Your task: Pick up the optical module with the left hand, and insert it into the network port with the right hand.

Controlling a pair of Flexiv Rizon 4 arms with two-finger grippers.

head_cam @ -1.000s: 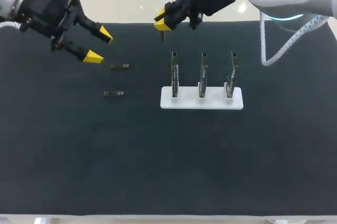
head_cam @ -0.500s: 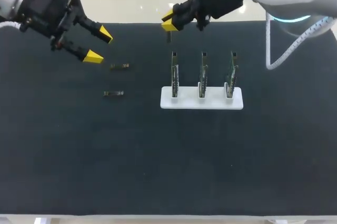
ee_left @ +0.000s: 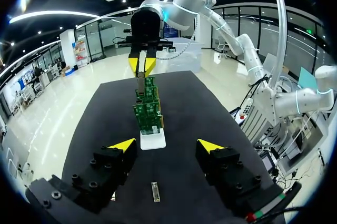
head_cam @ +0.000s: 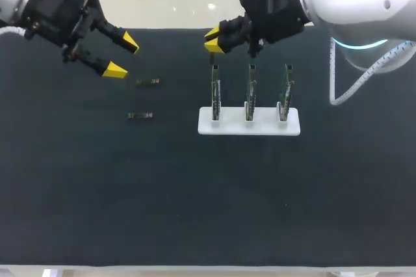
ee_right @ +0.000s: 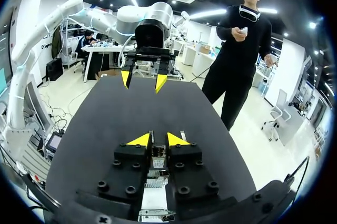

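Hanging just above the leftmost board (head_cam: 215,92) in the white holder (head_cam: 260,125), the right gripper (head_cam: 212,39) clenches an optical module (head_cam: 212,58) end-down, seemingly lined up to drop into its port. The left gripper (head_cam: 123,57) hovers released, clear of it, near two spare modules (head_cam: 148,82) on the desk (head_cam: 195,192).

Robotics lab: robot arm (head_cam: 354,0) over black-matted table (head_cam: 195,212).
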